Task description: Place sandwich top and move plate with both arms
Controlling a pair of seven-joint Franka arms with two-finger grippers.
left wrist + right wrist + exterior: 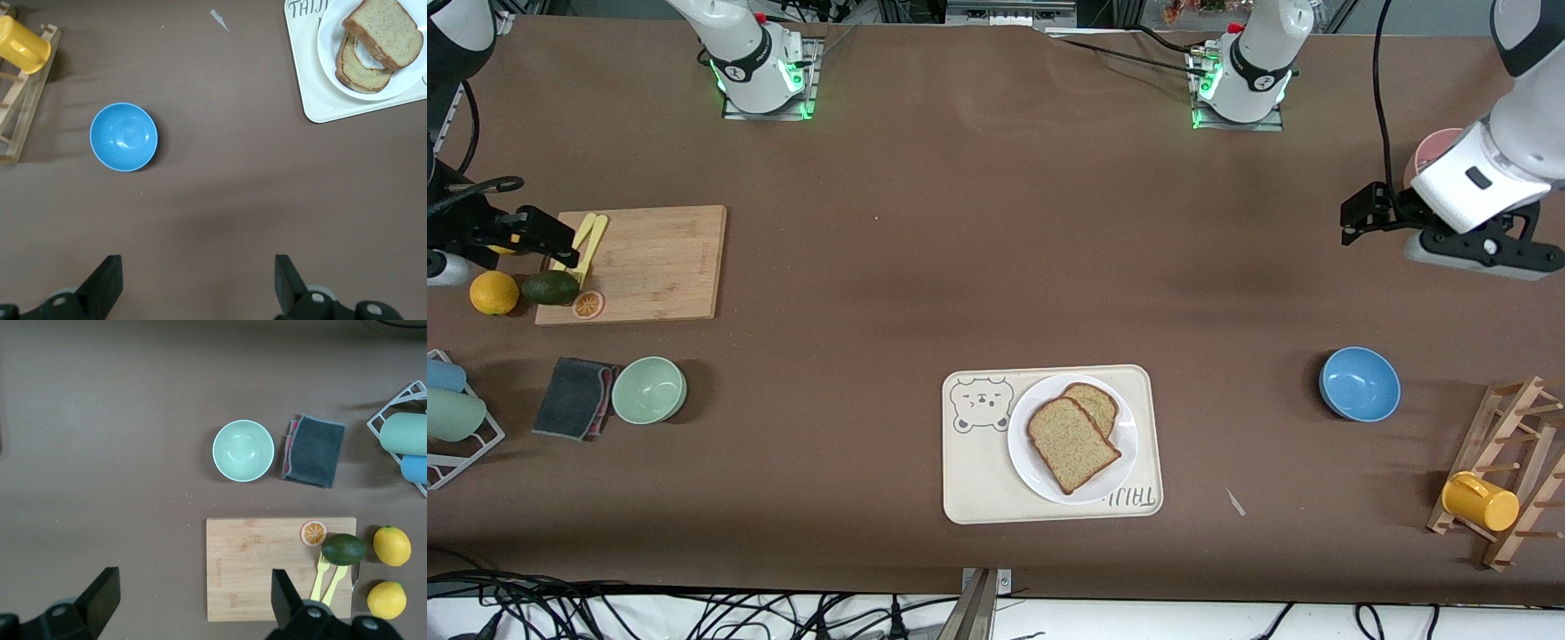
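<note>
The sandwich top (1072, 443), a squarish speckled brown slice, lies on a smaller domed slice (1099, 405) on the white plate (1021, 452). The plate stands on the cream bear tray (978, 484). In the left wrist view the sandwich top (383, 28) covers a fried egg (365, 56) on the plate (329, 48). My left gripper (1359, 213) is open and empty, up over bare table at the left arm's end, well apart from the plate. Its fingers (107, 283) stand wide. My right gripper (543, 233) is open and empty over the cutting board's edge.
A blue bowl (1359, 383) and a wooden rack with a yellow cup (1480, 500) are at the left arm's end. A cutting board (649, 263), avocado (550, 286), orange fruit (495, 292), green bowl (648, 389) and grey cloth (574, 397) are at the right arm's end.
</note>
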